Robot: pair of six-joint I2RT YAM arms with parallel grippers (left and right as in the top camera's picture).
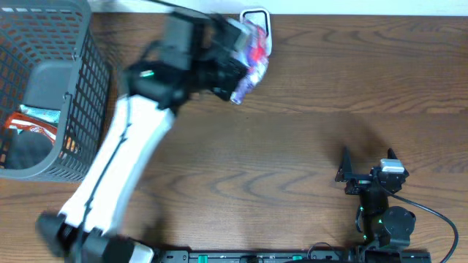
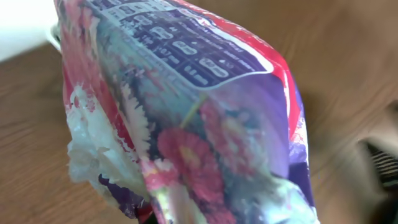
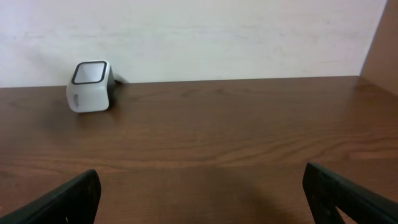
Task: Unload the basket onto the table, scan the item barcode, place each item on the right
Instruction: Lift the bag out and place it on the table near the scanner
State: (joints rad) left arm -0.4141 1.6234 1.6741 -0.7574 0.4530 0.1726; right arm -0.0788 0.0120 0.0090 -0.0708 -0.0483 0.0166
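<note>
Here, floral packet (image 1: 256, 60) tight in the left tool (image 1: 238, 57), just beside the scanner (image 1: 256, 14); right tool (image 1: 366, 166) wide, empty.

Packet (image 1: 252, 62): pink-purple floral plastic, dark printed panel on one face, tilted, just beside your scanner (image 1: 256, 16). Scanner: small, white, dark-rimmed window, at far edge of the table (image 1: 292, 146).

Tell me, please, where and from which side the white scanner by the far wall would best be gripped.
Probably across the two flat white sides of the scanner, coming level from the front. Its body is boxy, the wall stands close behind it, and the dark window on top should stay uncovered.
</note>
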